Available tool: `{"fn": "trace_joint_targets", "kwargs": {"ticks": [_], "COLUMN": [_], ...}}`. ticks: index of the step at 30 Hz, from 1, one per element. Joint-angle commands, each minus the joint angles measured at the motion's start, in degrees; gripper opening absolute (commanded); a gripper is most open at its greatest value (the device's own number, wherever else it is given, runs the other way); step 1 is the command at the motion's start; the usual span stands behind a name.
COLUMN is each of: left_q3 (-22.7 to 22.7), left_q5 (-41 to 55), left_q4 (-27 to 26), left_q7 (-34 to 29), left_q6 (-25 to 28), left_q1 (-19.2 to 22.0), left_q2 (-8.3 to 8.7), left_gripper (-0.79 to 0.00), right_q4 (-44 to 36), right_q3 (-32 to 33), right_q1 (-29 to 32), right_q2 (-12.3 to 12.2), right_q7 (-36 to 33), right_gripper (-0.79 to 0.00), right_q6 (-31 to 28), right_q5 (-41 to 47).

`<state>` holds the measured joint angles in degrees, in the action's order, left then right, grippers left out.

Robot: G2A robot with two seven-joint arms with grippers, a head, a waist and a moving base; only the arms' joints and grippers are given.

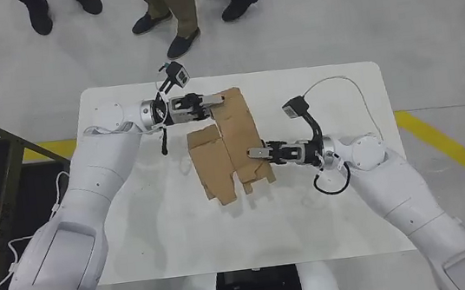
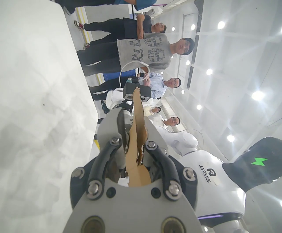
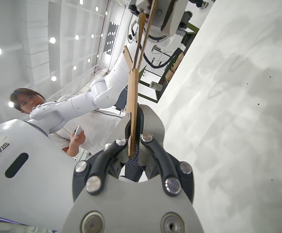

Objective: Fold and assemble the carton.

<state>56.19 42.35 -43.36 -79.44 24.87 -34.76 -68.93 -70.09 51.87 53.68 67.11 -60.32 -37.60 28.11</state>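
The right hand held the carton (image 1: 224, 142) level over the desk (image 1: 311, 214), the left hand (image 1: 210, 104) opening around its far edge on the opposite side. It was mostly flat, its flaps unfolded, so nearly all the assembly seemingly remained.

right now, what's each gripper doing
Left gripper: opening around one edge of the flat carton.
Right gripper: shut on the carton's opposite edge.
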Motion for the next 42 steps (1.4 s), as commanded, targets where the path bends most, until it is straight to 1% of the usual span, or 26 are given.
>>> {"fn": "trace_joint_targets", "kwargs": {"ticks": [1,4,7,11,13,17,21,25,29,32,33,34,35,36,37,38,39,42], "left_q3": [1.23,2.96,4.91,6.79,7.18,7.09,6.16,5.4,5.2,5.37,5.53,5.68,5.85,6.04,6.17,6.3,6.37,6.45], "left_q5": [0.56,1.37,1.47,0.56,-0.11,-2.99,-6.34,-7.56,-8.37,-8.79,-8.77,-8.78,-8.69,-8.76,-8.82,-8.9,-8.94,-9.12], "left_q4": [-0.49,-1.08,-1.71,-4.51,-5.76,-8.7,-11.58,-14.41,-16.04,-16.67,-16.8,-16.91,-17.03,-17.11,-17.24,-17.34,-17.49,-17.87], "left_q7": [1.36,2.87,4.96,7.31,8.14,11.18,14.37,16.54,17.93,18.33,18.58,18.77,18.92,19.1,19.21,19.37,19.4,19.28], "left_q6": [1.33,2.84,4.64,5.3,4.95,3.98,3.74,3.4,2.92,2.65,2.5,2.29,2.02,1.89,1.74,1.59,1.39,0.92], "left_q1": [-0.42,-1.11,-2.07,-4.18,-5.07,-6.91,-8.26,-9.55,-10.45,-10.99,-11.17,-11.36,-11.54,-11.66,-11.79,-11.88,-11.99,-12.19], "left_q2": [0.24,0.61,1.11,1.75,1.94,2.1,1.94,1.67,1.55,1.57,1.59,1.61,1.63,1.67,1.69,1.7,1.71,1.69], "left_gripper": [0.0,0.0,0.0,0.0,0.0,0.0,0.0,0.0,0.0,0.0,-0.034,-0.175,-0.342,-0.409,-0.517,-0.686,-0.785,-0.785], "right_q4": [0.24,-0.26,-1.37,-4.39,-6.11,-9.64,-12.33,-13.97,-14.74,-15.21,-15.32,-15.46,-15.6,-15.72,-15.83,-15.98,-16.17,-16.52], "right_q3": [0.69,1.94,3.94,7.06,7.69,8.06,6.72,4.97,4.39,4.43,4.52,4.6,4.71,4.82,4.89,4.98,5.01,5.07], "right_q1": [0.11,0.64,1.73,4.33,5.42,7.56,9.03,9.97,10.67,11.06,11.21,11.34,11.47,11.61,11.73,11.85,12.0,12.25], "right_q2": [-0.08,-0.24,-0.49,-0.73,-0.71,-0.39,0.19,0.96,1.59,1.9,1.97,2.03,2.07,2.13,2.18,2.23,2.29,2.48], "right_q7": [0.7,2.54,6.93,18.71,22.67,31.18,37.46,42.78,47.76,50.15,50.65,50.96,51.12,51.37,51.43,51.57,51.65,51.71], "right_gripper": [-0.785,-0.785,-0.785,-0.785,-0.785,-0.785,-0.785,-0.785,-0.785,-0.785,-0.785,-0.785,-0.785,-0.785,-0.785,-0.785,-0.785,-0.785], "right_q6": [0.68,1.43,2.3,4.72,5.44,8.01,10.69,12.77,13.6,14.04,14.2,14.34,14.46,14.57,14.69,14.8,14.89,15.03], "right_q5": [0.36,0.85,0.53,-2.77,-4.41,-8.26,-12.98,-16.27,-18.66,-20.36,-20.78,-21.18,-21.56,-21.83,-22.08,-22.4,-22.6,-23.41]}}
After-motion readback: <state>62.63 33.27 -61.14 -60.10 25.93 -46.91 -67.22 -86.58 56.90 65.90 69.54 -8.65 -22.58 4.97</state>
